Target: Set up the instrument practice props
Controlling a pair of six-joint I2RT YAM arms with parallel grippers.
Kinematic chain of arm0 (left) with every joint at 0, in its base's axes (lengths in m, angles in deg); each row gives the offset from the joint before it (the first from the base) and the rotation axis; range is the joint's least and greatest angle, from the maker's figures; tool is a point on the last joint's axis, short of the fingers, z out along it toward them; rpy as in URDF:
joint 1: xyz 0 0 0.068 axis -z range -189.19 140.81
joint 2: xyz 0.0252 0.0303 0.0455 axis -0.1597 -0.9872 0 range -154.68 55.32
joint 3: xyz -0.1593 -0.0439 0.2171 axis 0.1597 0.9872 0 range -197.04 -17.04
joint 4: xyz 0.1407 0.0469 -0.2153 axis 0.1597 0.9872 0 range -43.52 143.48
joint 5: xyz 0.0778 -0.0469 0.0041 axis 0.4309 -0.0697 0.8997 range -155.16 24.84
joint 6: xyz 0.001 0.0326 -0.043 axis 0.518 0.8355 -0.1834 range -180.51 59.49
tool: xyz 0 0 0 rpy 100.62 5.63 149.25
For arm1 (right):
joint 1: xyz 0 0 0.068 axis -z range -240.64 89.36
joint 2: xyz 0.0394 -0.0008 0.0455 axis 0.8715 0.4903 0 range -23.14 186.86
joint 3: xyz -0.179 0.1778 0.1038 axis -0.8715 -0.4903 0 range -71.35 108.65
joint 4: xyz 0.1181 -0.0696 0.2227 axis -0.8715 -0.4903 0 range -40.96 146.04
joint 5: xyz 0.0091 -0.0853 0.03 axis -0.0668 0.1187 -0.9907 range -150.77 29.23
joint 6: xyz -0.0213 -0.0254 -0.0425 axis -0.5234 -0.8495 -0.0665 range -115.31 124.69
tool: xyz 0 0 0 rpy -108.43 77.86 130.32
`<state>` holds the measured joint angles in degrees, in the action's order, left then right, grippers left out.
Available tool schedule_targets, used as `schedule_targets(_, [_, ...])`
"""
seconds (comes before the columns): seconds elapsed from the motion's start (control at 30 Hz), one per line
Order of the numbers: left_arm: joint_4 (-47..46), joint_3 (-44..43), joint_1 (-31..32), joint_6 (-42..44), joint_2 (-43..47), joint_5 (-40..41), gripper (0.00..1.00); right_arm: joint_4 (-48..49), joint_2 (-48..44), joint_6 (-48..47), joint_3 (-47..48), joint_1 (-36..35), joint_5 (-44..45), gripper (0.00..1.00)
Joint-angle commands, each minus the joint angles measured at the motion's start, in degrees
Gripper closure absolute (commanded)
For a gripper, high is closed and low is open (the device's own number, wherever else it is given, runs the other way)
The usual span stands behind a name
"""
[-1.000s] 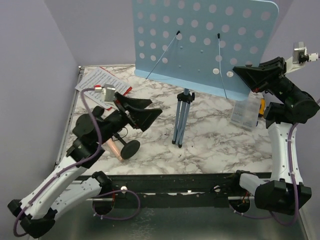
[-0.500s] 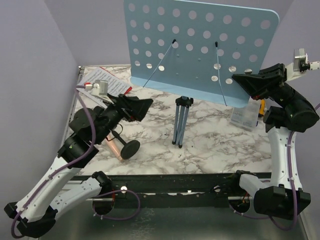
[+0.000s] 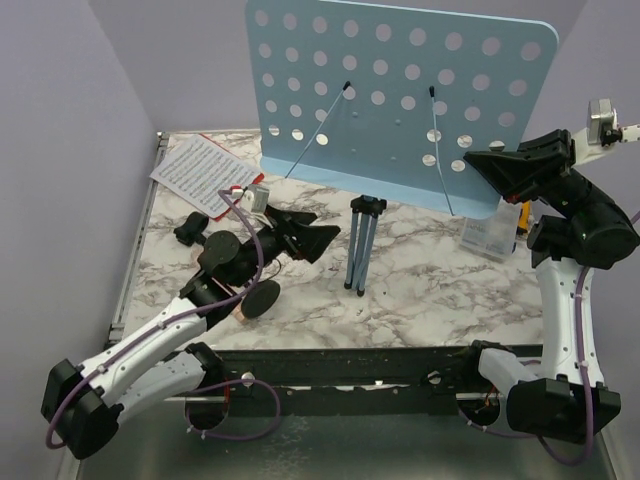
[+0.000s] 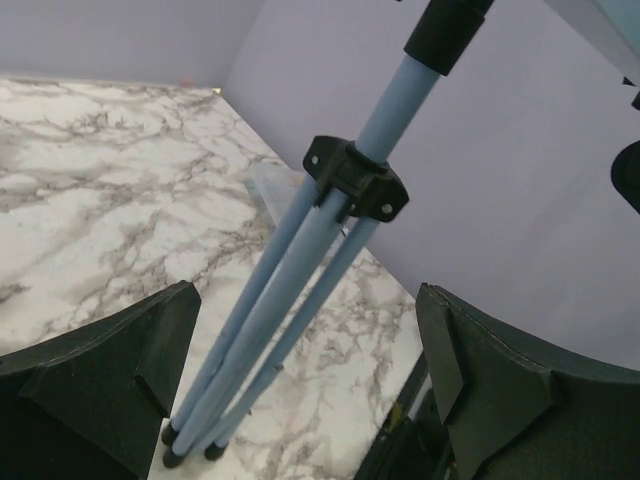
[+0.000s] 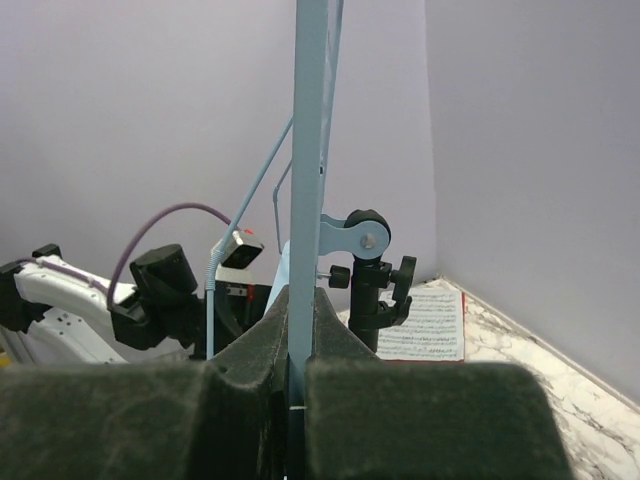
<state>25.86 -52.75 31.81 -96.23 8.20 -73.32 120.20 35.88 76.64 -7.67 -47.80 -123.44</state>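
Note:
The light blue perforated music stand stands upright at the back on its folded tripod legs. My right gripper is shut on the panel's right edge, which shows edge-on between the fingers in the right wrist view. My left gripper is open, low and just left of the tripod legs, which stand ahead of its fingertips. White sheet music lies on a red sheet at the far left. The microphone lies flat under my left arm, black round base showing.
A small clear box sits at the right below my right gripper. A small black part lies left of my left arm. Purple walls close in the left, back and right. A black rail runs along the near edge.
My left arm has dropped low and reached right, bringing its open jaws toward the tripod legs. The stand's panel shifted slightly left and more upright. My right gripper kept its hold.

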Motion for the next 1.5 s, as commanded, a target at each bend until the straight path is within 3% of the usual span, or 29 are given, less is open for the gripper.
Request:
schedule_targets(0.0, [-24.5, 0.9, 0.7, 6.3, -7.8, -0.6, 0.01, 3.6, -1.9, -3.2, 3.1, 0.3, 1.8, 0.99])
schedule_targets(0.13, [-36.8, 1.1, 3.0, 11.5, -14.3, 0.5, 0.03, 3.4, -1.9, -3.3, 3.2, 0.3, 1.7, 0.99])
schedule_targets(0.4, [-42.6, -4.2, 7.8, 20.5, -21.6, 2.3, 0.18, 3.5, -1.7, -3.3, 2.9, 0.3, 2.1, 0.99])
schedule_targets(0.6, [-45.8, -7.6, 13.3, 28.5, -27.6, 15.4, 0.3, 4.3, -1.8, -2.9, 2.7, 0.4, 2.5, 0.99])
schedule_targets(0.87, [-54.8, -14.2, 19.7, 41.5, -38.0, 32.9, 0.38, 4.4, -2.1, -2.6, 2.4, 0.3, 2.7, 0.99])
schedule_targets(0.93, [-57.1, -17.1, 20.6, 44.8, -40.9, 36.7, 0.46, 4.5, -2.2, -2.6, 2.3, 0.4, 2.6, 0.99])
schedule_targets(1.17, [-59.9, -22.8, 21.8, 51.1, -46.6, 39.8, 0.5, 1.7, -3.8, -4.3, 2.1, 0.3, 1.5, 0.99])
schedule_targets(1.23, [-59.7, -23.8, 21.8, 52.6, -47.1, 39.2, 0.64, -0.3, -4.5, -5.6, 1.9, 0.3, 1.3, 0.99])
schedule_targets(1.33, [-58.4, -24.8, 21.9, 54.1, -46.7, 39.2, 0.97, -4.0, -6.1, -7.6, 1.4, 0.4, 1.0, 0.99])
schedule_targets(1.37, [-57.3, -25.1, 22.0, 55.0, -46.3, 39.1, 1.0, -6.6, -6.7, -8.7, 1.2, 0.3, 1.2, 0.99])
schedule_targets(1.4, [-56.6, -25.0, 22.0, 55.5, -45.9, 38.7, 1.0, -10.4, -7.6, -10.5, 1.2, 0.4, 1.8, 0.94])
schedule_targets(1.43, [-56.4, -24.7, 22.0, 55.9, -45.3, 38.5, 1.0, -17.6, -8.6, -12.4, 1.9, 0.4, 3.0, 0.82])
schedule_targets(1.47, [-56.1, -24.2, 22.0, 56.2, -44.7, 38.3, 1.0, -27.3, -9.7, -17.1, 3.3, 0.4, 4.7, 0.62])
